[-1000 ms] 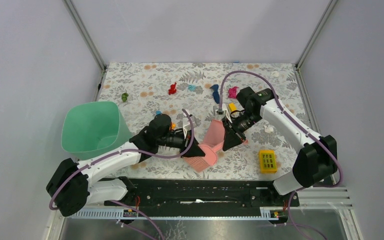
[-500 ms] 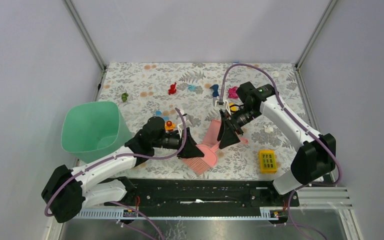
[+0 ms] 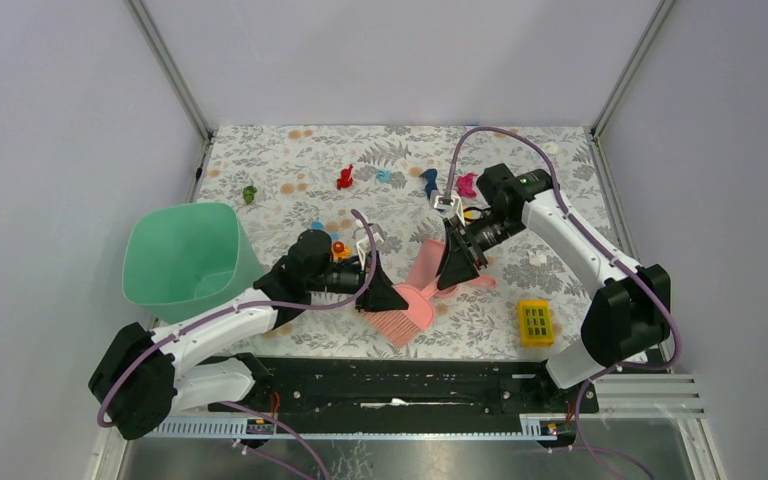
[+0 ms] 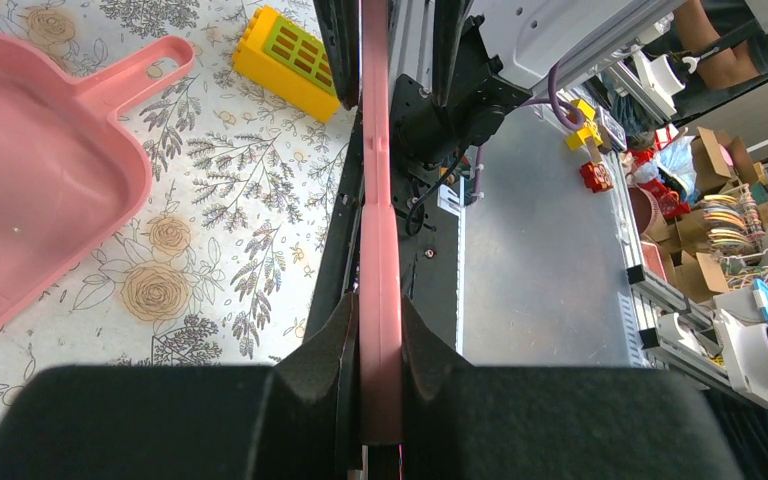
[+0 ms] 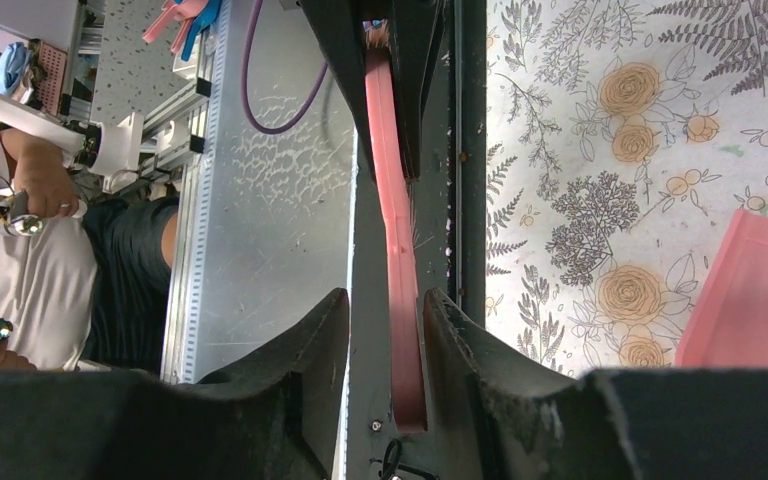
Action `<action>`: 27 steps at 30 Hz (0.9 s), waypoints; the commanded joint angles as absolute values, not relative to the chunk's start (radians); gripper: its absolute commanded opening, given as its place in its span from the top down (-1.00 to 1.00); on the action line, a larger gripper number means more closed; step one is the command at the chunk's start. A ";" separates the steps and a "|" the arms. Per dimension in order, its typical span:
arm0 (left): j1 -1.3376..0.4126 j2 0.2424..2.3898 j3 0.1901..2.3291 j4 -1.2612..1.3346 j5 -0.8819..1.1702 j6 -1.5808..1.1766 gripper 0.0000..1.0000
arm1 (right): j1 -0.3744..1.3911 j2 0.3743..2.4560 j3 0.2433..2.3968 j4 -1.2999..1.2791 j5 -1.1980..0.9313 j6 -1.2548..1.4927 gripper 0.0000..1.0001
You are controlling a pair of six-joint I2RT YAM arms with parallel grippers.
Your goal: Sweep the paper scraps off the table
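The paper scraps lie at the far side of the table (image 3: 290, 160): red (image 3: 344, 178), teal (image 3: 384, 176), navy (image 3: 429, 182), magenta (image 3: 466, 184) and green (image 3: 249, 193). My left gripper (image 3: 390, 297) (image 4: 380, 310) is shut on the pink brush (image 3: 400, 322) (image 4: 378, 200), which shows edge-on between its fingers. My right gripper (image 3: 448, 280) (image 5: 385, 300) is open, with a finger on each side of the brush's handle end (image 5: 400, 300) and a gap at one side. The pink dustpan (image 3: 426, 262) (image 4: 40, 170) lies flat on the table beside both grippers, its handle (image 4: 150, 65) free.
A green bin (image 3: 182, 255) stands at the left. A yellow block with holes (image 3: 535, 322) (image 4: 285, 55) lies near the front right. Small orange (image 3: 339, 247), blue (image 3: 316, 226) and white (image 3: 537, 257) bits lie mid-table. The black rail (image 3: 390, 375) runs along the near edge.
Both grippers shifted slightly around the brush and dustpan. The right gripper moved a little farther from the rail. The brush stays in the left gripper.
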State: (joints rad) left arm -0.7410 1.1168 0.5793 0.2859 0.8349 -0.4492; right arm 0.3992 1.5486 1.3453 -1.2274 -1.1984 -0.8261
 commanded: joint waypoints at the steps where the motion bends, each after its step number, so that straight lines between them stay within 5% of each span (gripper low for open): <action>1: -0.732 1.112 0.591 0.349 0.844 -0.462 1.00 | 0.395 1.510 1.331 -1.223 -1.227 -0.829 0.16; 16: -0.725 1.114 0.590 0.352 0.853 -0.467 1.00 | 0.396 1.479 1.318 -1.200 -1.227 -0.814 0.48; 27: -0.725 1.121 0.591 0.351 0.866 -0.470 1.00 | 0.395 1.481 1.314 -1.201 -1.226 -0.819 0.49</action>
